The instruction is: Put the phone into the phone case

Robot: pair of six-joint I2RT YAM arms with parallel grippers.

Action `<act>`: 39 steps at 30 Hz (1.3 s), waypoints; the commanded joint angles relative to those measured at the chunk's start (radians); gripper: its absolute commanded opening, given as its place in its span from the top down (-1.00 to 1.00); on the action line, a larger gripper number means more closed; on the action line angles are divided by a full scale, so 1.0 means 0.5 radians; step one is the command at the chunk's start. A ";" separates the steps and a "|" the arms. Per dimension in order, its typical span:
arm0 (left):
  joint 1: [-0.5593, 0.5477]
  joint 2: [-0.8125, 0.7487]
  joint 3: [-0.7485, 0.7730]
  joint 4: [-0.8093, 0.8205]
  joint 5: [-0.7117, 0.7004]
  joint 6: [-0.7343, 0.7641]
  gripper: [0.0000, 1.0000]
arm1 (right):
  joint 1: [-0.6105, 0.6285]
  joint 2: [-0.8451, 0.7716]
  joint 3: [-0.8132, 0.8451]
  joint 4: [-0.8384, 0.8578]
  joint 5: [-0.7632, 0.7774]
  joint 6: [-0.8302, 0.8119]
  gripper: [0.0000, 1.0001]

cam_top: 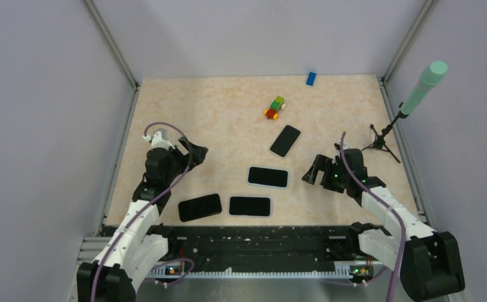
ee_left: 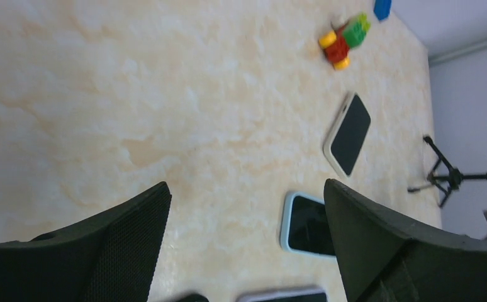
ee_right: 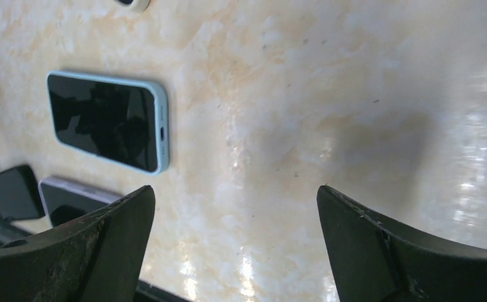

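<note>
A phone with a dark screen lies flat inside a light blue phone case (cam_top: 268,177) at mid-table; it also shows in the left wrist view (ee_left: 304,224) and the right wrist view (ee_right: 106,121). My left gripper (cam_top: 194,154) hovers to its left, open, with nothing held. To the right of the case, my right gripper (cam_top: 316,170) is also open and empty (ee_right: 235,198). Neither gripper touches the phone.
A cream-cased phone (cam_top: 285,140) lies tilted farther back. A lavender-edged phone (cam_top: 250,206) and a bare black phone (cam_top: 199,207) lie near the front edge. A toy of coloured bricks (cam_top: 275,108), a blue brick (cam_top: 311,78) and a microphone tripod (cam_top: 382,141) stand at the back and right.
</note>
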 commanded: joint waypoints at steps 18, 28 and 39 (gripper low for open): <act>0.011 -0.098 -0.306 0.843 -1.670 0.299 -0.85 | -0.019 -0.989 -0.641 1.246 1.318 -0.827 -0.98; 0.011 0.219 -0.315 1.135 -1.554 1.251 -0.86 | -0.018 -0.643 -0.827 1.802 1.455 -0.959 -0.98; 0.019 0.882 -0.477 2.195 -1.305 1.495 -0.93 | -0.096 0.225 -0.770 2.771 1.504 -1.231 -0.98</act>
